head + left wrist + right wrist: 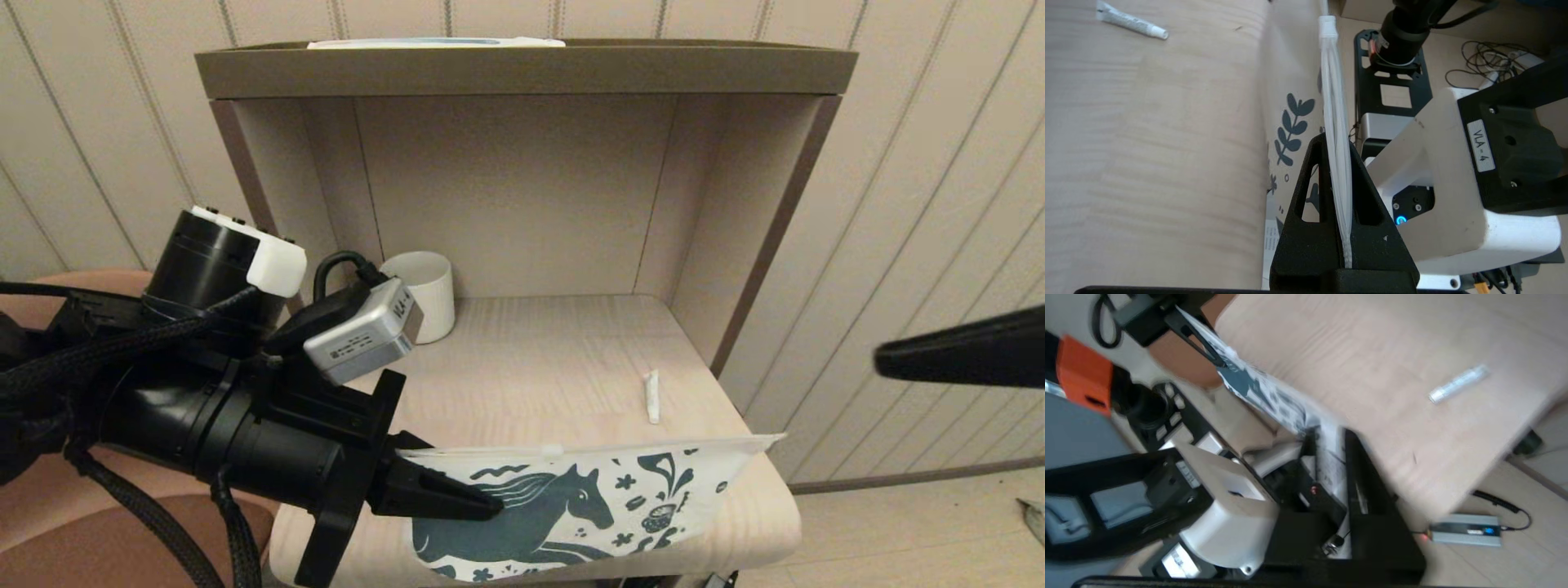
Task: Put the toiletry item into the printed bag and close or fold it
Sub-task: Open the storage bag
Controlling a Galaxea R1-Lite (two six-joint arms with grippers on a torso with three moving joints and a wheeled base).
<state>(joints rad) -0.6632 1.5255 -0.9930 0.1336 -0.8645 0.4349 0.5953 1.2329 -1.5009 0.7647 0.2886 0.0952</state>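
Observation:
The printed bag (571,506) hangs upright along the shelf's front edge, its white zip strip on top. My left gripper (490,506) is shut on the left end of that strip; the left wrist view shows the strip (1331,81) pinched between the black fingers of the left gripper (1336,139), with the bag's leaf print (1294,118) beside them. The toiletry item (651,396), a slim white tube, lies loose on the shelf towards the right, behind the bag; the tube (1131,22) also shows here. My right gripper (886,359) hovers off the shelf's right side, open and holding nothing. In the right wrist view the right gripper (1331,445) points towards the bag (1257,388) and the tube (1457,384).
A ribbed white mug (424,294) stands at the back left of the wooden shelf (531,367). Cabinet side walls and a top board (522,69) enclose the shelf. A brown seat (49,506) is at left. A power adapter (1466,535) lies on the floor.

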